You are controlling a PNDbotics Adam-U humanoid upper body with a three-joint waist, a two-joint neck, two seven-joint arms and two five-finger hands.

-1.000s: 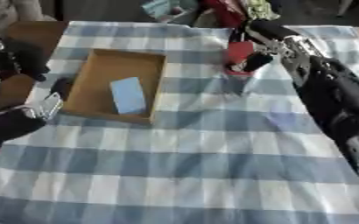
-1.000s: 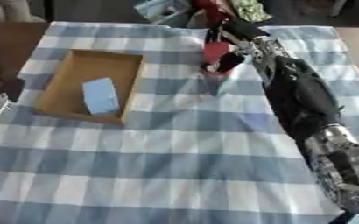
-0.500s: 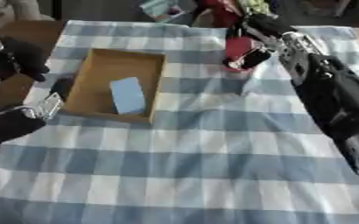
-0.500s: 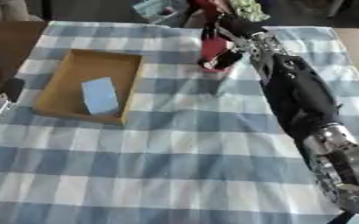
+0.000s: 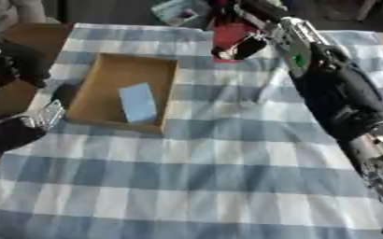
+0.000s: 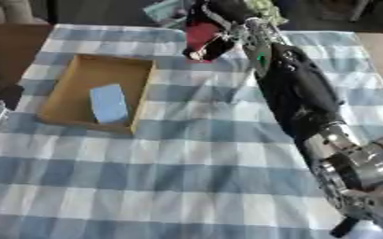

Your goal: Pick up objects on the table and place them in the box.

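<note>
Holding a red object (image 5: 234, 36), right hand (image 5: 245, 43) near clutter (image 5: 178, 10).

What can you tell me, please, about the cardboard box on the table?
The box is a shallow, open-topped tray of plain brown cardboard with low walls and no lid. It lies flat on the blue-and-white checked cloth, toward the robot's left, turned slightly askew to the checks. Inside, a pale blue rectangular object rests on its floor, reaching toward the near wall. Neither hand touches it: the right hand is beyond it by a red object.
</note>
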